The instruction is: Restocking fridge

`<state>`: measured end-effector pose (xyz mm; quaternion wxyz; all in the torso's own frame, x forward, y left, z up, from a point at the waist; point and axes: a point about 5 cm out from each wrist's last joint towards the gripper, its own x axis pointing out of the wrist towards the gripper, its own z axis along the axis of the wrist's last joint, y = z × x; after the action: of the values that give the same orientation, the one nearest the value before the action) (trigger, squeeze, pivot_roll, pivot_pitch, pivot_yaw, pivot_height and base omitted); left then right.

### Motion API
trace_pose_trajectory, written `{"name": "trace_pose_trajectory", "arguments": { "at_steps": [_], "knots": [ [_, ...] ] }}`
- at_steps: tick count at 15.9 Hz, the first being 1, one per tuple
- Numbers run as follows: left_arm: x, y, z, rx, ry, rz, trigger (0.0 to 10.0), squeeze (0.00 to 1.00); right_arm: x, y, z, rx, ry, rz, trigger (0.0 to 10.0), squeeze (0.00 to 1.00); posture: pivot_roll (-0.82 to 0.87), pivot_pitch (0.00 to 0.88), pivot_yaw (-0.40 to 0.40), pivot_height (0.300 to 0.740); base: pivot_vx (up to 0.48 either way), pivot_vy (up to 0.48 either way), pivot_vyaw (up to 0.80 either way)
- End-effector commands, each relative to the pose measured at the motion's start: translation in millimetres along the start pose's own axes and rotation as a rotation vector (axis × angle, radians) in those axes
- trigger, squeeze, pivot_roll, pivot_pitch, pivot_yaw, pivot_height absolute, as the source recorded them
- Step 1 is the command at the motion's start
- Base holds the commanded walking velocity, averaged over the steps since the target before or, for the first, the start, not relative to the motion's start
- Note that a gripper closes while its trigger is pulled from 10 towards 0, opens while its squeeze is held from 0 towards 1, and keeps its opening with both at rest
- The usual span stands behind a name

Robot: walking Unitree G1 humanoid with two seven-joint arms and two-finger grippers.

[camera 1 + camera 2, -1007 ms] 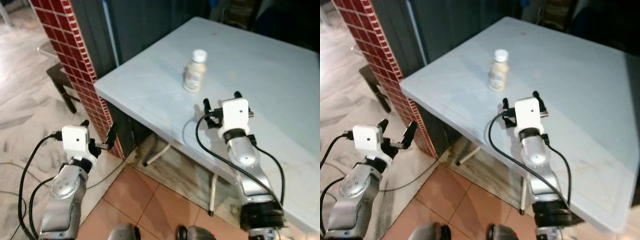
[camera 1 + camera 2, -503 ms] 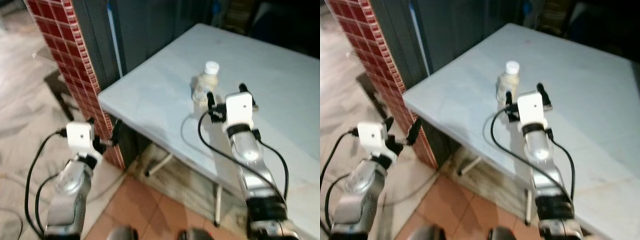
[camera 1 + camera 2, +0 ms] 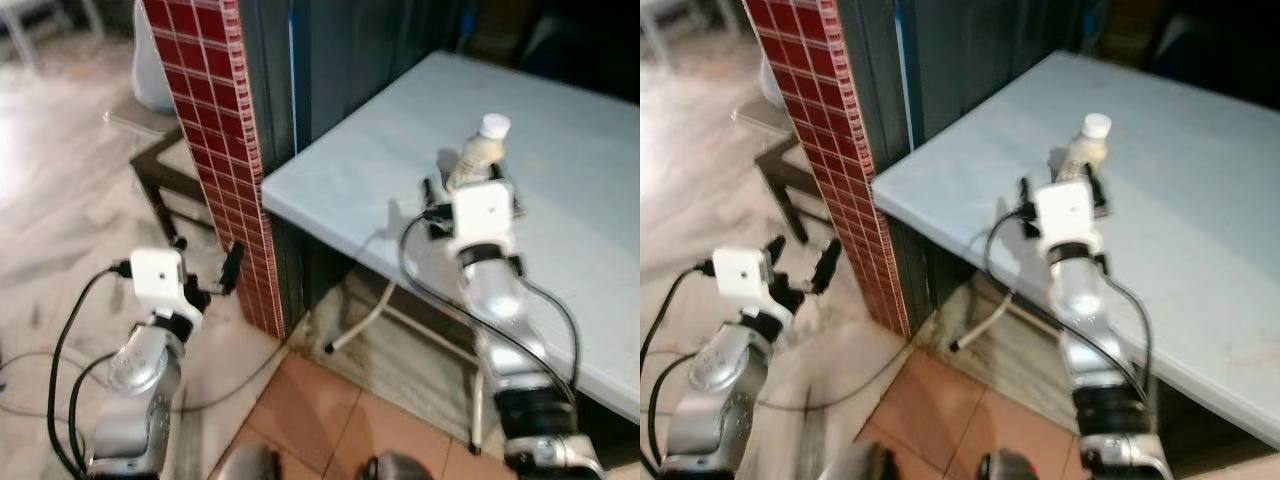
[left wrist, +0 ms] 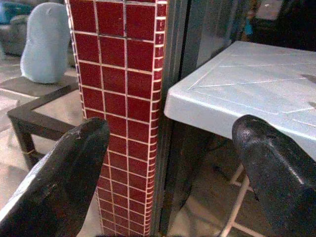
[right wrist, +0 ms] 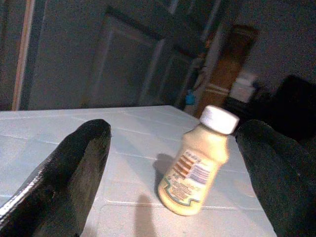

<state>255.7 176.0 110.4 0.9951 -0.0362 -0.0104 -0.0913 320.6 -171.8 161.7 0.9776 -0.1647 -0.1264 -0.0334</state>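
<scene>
While the small cream-coloured plastic bottle with a white screw cap and printed label (image 5: 196, 168) stood upright on the pale blue-grey plastic table (image 3: 380, 165), not far from its near edge, nothing had yet been picked up, so the restocking looked to be at its very start. The right gripper (image 3: 470, 190) was raised over the table just before the bottle, its two black fingers (image 5: 64, 173) spread wide; in the right wrist view the bottle sat between them but farther out, touching neither. The bottle appeared tilted in that view, most likely from the camera's own angle.

The left gripper (image 3: 205, 280) was held beside the table, a little above the height of its top, over the marbled floor (image 3: 60, 220), its fingers (image 4: 59, 177) also held apart and gripping nothing. It pointed toward the red-tiled pillar (image 4: 121, 98) that stood against the table's corner. Beyond the pillar a dark low stool (image 4: 29, 116) carried a pale blue rounded object (image 4: 42, 42).

Judging by this, the whole job remained: closing on the bottle, lifting it, carrying it to a fridge and setting it inside. No fridge could be identified with certainty; the dark panelled surface (image 3: 340, 50) behind the table was too dim to name.
</scene>
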Motion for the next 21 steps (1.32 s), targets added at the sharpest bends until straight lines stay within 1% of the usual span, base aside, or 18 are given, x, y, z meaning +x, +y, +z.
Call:
{"name": "trace_pose_trajectory", "arguments": {
  "at_steps": [1,2,4,6,10,12,16,21],
  "knots": [
    [-2.5,3.5,2.2,0.019,0.006,0.005,10.0,0.0,9.4,-0.7,6.5,0.021,-0.022,-0.019,10.0,0.0,0.06,0.076,0.021,0.74,0.0,0.0,0.0],
    [-4.7,3.5,1.6,0.025,0.016,-0.006,10.0,0.0,18.6,-7.0,6.1,0.03,-0.014,-0.048,10.0,0.0,0.07,0.083,0.027,0.74,0.0,0.0,0.0],
    [-8.2,2.1,2.2,0.026,0.017,-0.035,10.0,0.0,25.2,-9.3,8.4,0.026,-0.023,-0.061,10.0,0.0,0.07,0.089,0.036,0.74,0.0,0.0,0.0],
    [-9.1,1.6,2.6,0.02,0.019,-0.045,10.0,0.0,25.3,-8.0,7.9,0.036,-0.025,-0.071,10.0,0.0,0.08,0.085,0.041,0.74,0.0,0.0,0.0],
    [-6.1,3.9,3.2,0.03,0.023,-0.037,10.0,0.0,18.0,-2.2,-0.3,0.075,0.007,-0.064,10.0,0.0,0.07,0.072,0.044,0.74,0.0,0.0,0.0],
    [-4.0,3.0,5.0,0.019,0.006,-0.046,10.0,0.0,20.1,-4.4,-0.8,0.06,-0.001,-0.072,10.0,0.0,0.07,0.063,0.044,0.74,0.0,0.0,-0.8],
    [-2.7,2.4,6.4,0.01,-0.004,-0.055,10.0,0.0,24.6,-5.7,2.8,0.049,-0.019,-0.072,10.0,0.0,0.07,0.054,0.037,0.74,0.334,0.0,-0.8],
    [-0.5,0.7,5.7,0.002,-0.008,-0.055,10.0,0.0,25.3,-4.4,3.8,0.044,-0.033,-0.055,10.0,0.0,0.06,0.047,0.033,0.74,0.389,0.0,0.0]
  ]
}}
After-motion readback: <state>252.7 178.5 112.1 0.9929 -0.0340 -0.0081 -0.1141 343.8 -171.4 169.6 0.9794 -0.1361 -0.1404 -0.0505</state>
